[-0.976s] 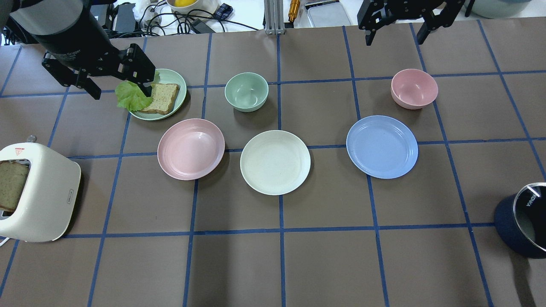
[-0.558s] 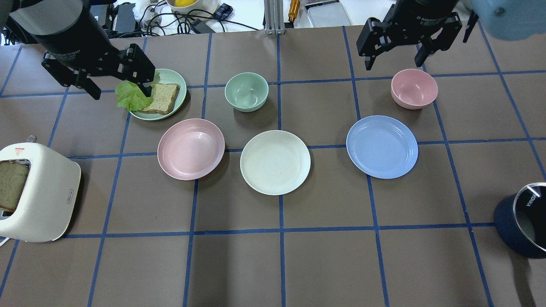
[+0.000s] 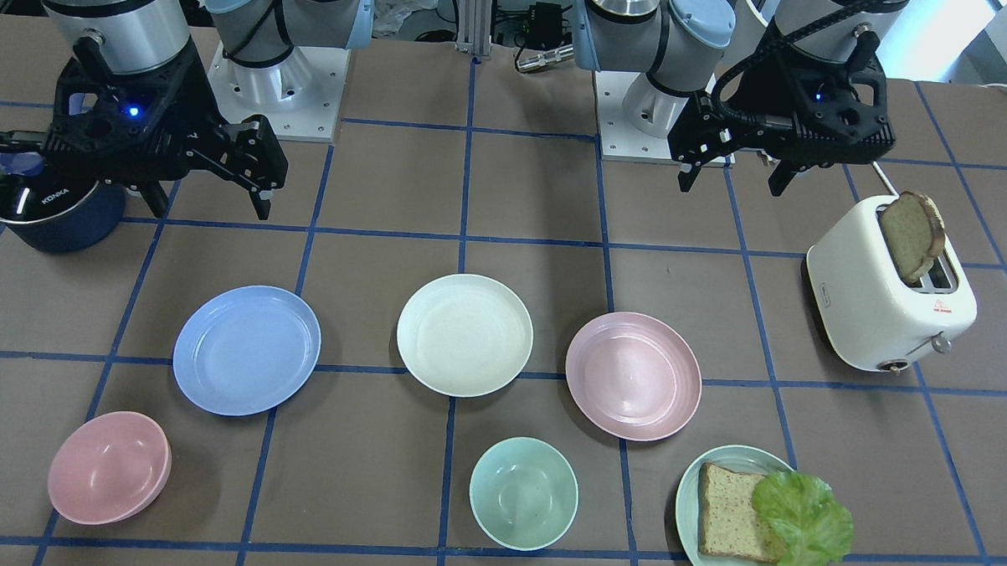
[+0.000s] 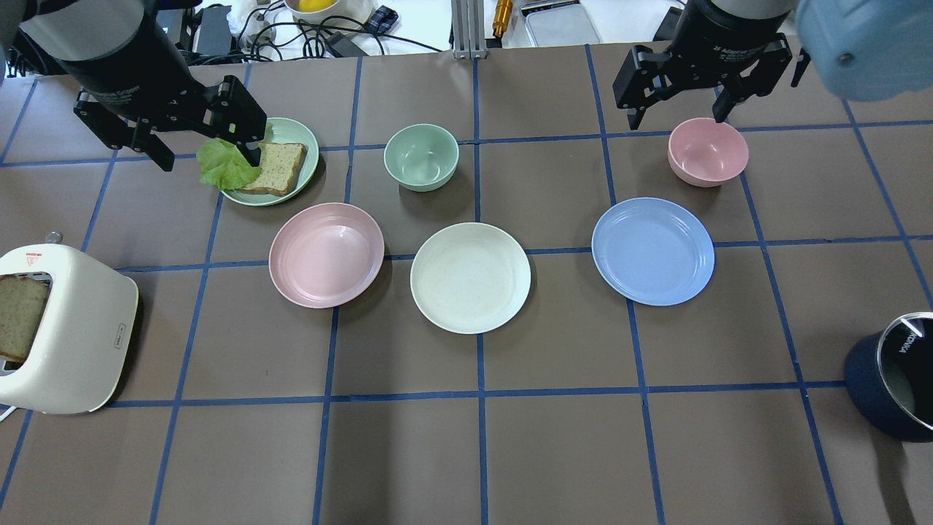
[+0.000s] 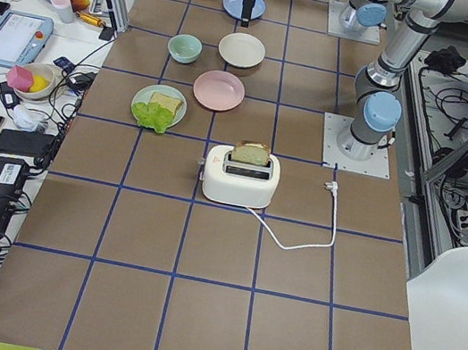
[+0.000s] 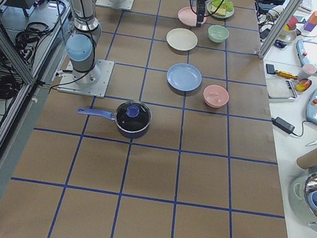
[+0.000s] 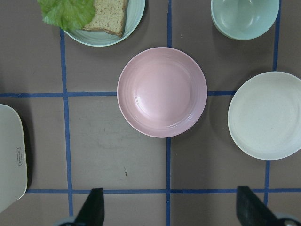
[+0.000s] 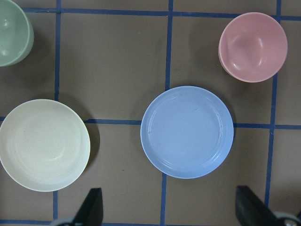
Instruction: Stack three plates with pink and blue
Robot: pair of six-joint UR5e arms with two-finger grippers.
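Three plates lie apart in a row on the brown table. In the overhead view the pale pink plate [image 4: 326, 254] is on the left, the cream-white plate [image 4: 470, 278] in the middle and the light blue plate [image 4: 652, 250] on the right. My left gripper [image 4: 204, 148] is open and empty. It hovers high over the pink plate, which shows in the left wrist view [image 7: 162, 92]. My right gripper [image 4: 676, 117] is open and empty. It hovers high over the blue plate, which shows in the right wrist view [image 8: 187, 132].
A mint plate [image 4: 295, 131] with bread and lettuce sits behind the pink plate. A mint bowl [image 4: 421, 157] and a pink bowl [image 4: 708, 152] stand behind the plates. A white toaster [image 4: 69, 332] is at the left edge, and a dark blue pot [image 4: 893, 375] at the right edge.
My right gripper has come down a little and now hangs high over the blue plate. My left gripper has barely moved. The plates have not moved.
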